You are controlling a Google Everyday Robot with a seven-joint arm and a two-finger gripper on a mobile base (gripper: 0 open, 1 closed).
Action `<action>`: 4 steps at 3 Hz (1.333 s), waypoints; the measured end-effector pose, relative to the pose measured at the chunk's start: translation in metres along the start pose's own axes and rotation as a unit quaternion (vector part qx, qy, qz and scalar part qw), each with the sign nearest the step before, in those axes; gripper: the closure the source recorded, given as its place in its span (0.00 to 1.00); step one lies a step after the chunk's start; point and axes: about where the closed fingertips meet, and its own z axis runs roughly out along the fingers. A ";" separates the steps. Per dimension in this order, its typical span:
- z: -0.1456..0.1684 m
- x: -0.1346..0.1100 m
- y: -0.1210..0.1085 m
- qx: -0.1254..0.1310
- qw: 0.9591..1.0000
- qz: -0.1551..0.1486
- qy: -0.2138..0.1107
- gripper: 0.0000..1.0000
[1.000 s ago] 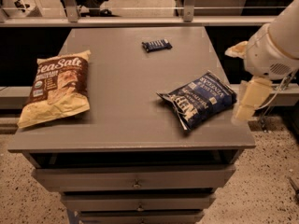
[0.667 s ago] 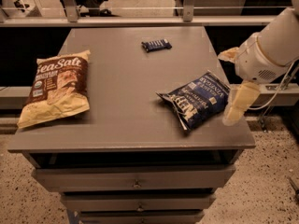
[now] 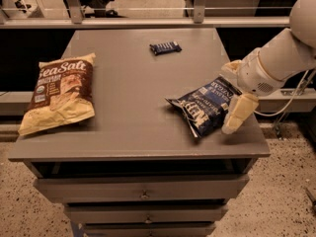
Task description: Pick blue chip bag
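Claw (image 3: 228, 98) is spread wide at the right end of the blue chip bag (image 3: 205, 105) on the table (image 3: 128, 112), so nothing's grabbed yet, closing and lifting left to do.

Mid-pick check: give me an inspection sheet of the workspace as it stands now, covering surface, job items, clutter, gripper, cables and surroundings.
Surface: grey tabletop, flat, no spills seen.
Job's things: blue chip bag, crinkled, lying flat near the right front edge, not lifted.
Clutter: tan-and-brown Sea Salt bag lying at the left; small dark-blue candy bar far centre. Both are well apart from the blue chip bag.
Grippers: gripper at the bag's right end, fingers spread open either side of it; contact cannot be told.
Cables: pale cable looping beside the arm, off the table.
Surroundings: drawers under the tabletop, railing behind, speckled floor.
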 end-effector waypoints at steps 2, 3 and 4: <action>0.021 -0.003 -0.005 -0.011 0.999 0.031 -0.012 0.40; 0.013 -0.012 -0.010 -0.005 0.999 0.038 -0.015 0.64; -0.007 -0.031 -0.017 0.008 0.999 0.040 -0.024 0.87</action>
